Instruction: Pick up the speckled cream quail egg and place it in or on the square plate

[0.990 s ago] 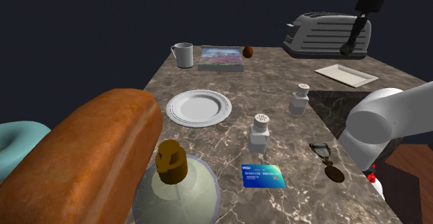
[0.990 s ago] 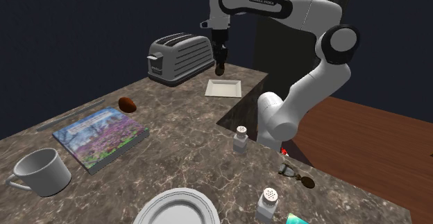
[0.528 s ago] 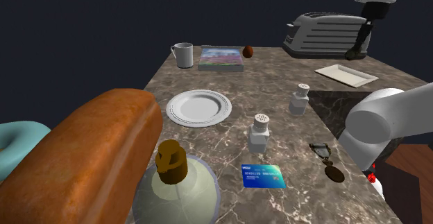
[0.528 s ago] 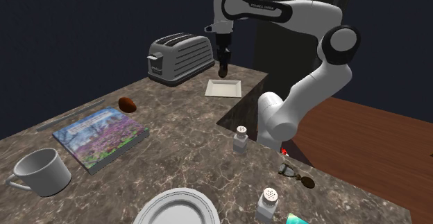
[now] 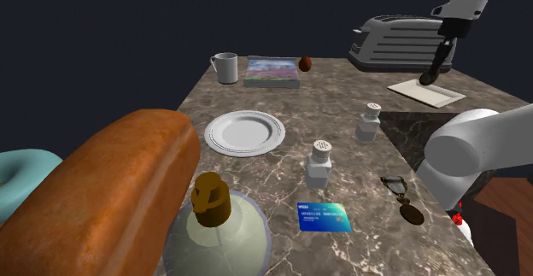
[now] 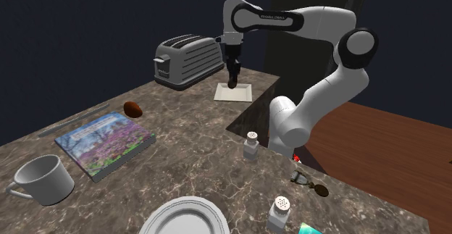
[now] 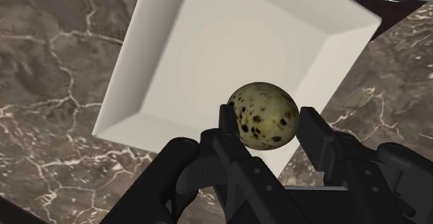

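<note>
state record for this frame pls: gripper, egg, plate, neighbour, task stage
gripper: black gripper shut on the egg, over the plate
egg: speckled cream egg, clasped between the two fingers
plate: white square plate, flat on the marble counter, nothing lying on it
neighbour: grey toaster beside the plate
stage: egg brought to the plate, not yet released

Light was dim and even, with a dark navy backdrop behind the marble counter (image 5: 273,189). The square plate (image 7: 208,56) glowed brightest (soft shading along its inner walls), and the toaster (image 6: 187,60) carried pale sheen on top.
</note>
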`<action>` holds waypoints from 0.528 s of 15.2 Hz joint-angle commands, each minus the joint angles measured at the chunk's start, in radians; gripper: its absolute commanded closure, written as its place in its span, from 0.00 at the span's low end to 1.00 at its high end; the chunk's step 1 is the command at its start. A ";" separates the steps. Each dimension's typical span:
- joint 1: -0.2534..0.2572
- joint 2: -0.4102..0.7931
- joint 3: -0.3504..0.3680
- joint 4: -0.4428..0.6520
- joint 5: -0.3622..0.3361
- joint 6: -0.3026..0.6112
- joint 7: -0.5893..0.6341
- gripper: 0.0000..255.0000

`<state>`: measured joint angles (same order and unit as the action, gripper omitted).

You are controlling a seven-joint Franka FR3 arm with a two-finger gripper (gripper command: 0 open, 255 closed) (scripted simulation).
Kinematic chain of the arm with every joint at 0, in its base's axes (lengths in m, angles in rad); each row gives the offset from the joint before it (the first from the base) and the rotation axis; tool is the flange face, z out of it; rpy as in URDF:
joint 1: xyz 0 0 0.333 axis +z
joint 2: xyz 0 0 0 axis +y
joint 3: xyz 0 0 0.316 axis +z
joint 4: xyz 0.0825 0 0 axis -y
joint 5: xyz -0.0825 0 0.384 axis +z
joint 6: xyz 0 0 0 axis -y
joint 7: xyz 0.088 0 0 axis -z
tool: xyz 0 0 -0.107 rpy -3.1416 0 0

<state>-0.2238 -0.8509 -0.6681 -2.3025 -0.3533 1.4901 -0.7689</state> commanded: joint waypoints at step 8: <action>-0.006 -0.006 -0.021 -0.051 -0.018 0.047 -0.002 1.00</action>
<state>-0.2298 -0.8572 -0.6889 -2.3528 -0.3706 1.5363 -0.7704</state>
